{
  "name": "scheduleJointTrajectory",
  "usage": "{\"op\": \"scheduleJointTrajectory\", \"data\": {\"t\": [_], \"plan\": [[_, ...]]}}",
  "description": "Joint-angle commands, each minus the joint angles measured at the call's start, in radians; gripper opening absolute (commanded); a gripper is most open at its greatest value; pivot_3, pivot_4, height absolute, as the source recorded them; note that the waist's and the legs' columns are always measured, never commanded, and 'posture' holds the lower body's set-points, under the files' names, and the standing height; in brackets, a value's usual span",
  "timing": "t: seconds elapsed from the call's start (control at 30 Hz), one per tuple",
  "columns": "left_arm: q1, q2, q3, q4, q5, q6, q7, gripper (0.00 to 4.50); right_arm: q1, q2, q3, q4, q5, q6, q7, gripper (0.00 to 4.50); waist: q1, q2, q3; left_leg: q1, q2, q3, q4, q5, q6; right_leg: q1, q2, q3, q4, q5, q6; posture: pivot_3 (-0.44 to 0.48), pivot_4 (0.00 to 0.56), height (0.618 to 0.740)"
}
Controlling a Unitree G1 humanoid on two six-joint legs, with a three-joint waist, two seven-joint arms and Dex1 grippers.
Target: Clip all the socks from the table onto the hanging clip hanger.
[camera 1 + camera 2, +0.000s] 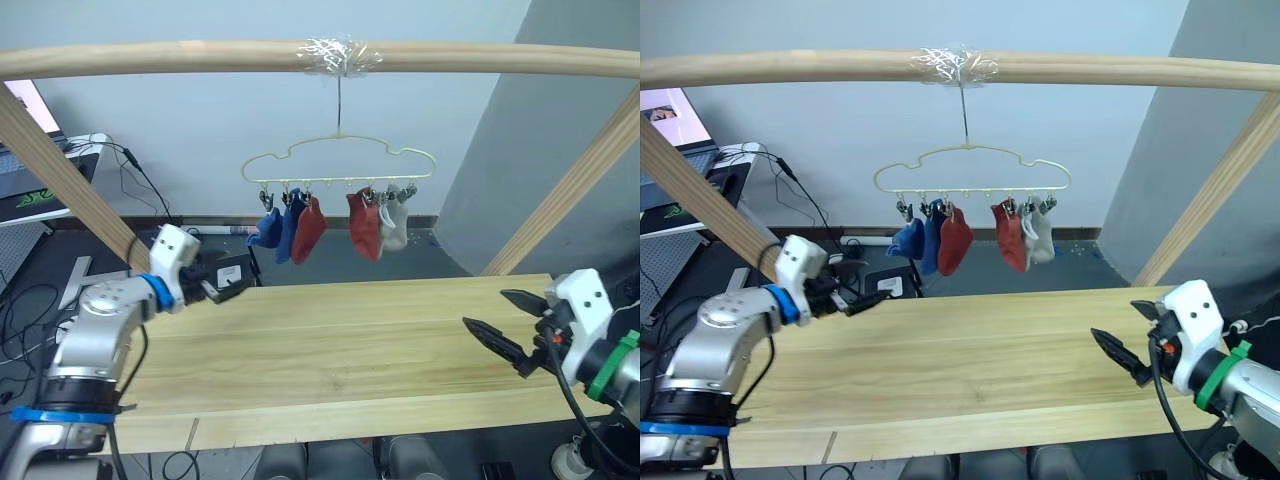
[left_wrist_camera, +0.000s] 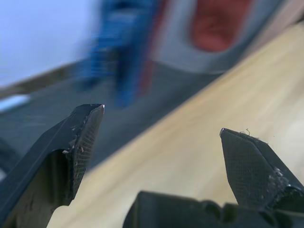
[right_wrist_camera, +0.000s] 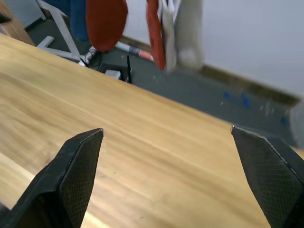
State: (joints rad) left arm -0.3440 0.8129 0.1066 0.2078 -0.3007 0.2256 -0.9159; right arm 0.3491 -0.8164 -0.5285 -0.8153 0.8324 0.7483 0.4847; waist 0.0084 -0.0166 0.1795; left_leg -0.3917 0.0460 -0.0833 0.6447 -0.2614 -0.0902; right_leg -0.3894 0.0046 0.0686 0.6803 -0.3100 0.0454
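Six socks hang from the clip hanger [image 1: 340,165], and you can use that hanger as your landmark throughout. Below and in front of it you see the table [image 1: 340,350], a broad pale plank top. Above it runs the wooden pole [image 1: 200,58], which the hanger's hook hangs from under a wrap of clear tape [image 1: 338,55]. Below the hanger and well to its left, your left gripper [image 1: 232,284] sits at the table's far left edge with its jaws parted, holding nothing. Below the hanger and well to its right, your right gripper [image 1: 505,325] hovers over the table's right end, jaws spread and empty. Along the hanger's row of clips you see the socks [image 1: 330,228]: two blue at the left, two rust red in the middle, two light grey at the right.
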Motion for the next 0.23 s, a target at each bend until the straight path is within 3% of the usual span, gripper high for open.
{"op": "scheduleJointTrajectory", "data": {"t": [0.03,0.23], "plan": [[-0.047,0.049,0.059,0.035,-0.015,-0.047,-0.058,4.47,0.01,-0.008,-0.086,0.017,-0.048,-0.095,0.093,4.5,0.01,-0.002,-0.003,0.0,0.0,0.0,0.0,0.0,0.0,0.0,0.0,0.0,0.0,0.0,0.0,0.15,0.086,0.74],[-0.055,0.04,0.058,0.018,-0.027,-0.006,-0.083,4.47,-0.013,0.012,-0.075,0.036,-0.067,-0.108,0.089,4.5,0.017,-0.003,-0.019,0.001,0.0,0.0,0.0,0.0,0.0,0.001,0.0,0.0,0.001,0.0,0.0,0.153,0.071,0.74]]}}
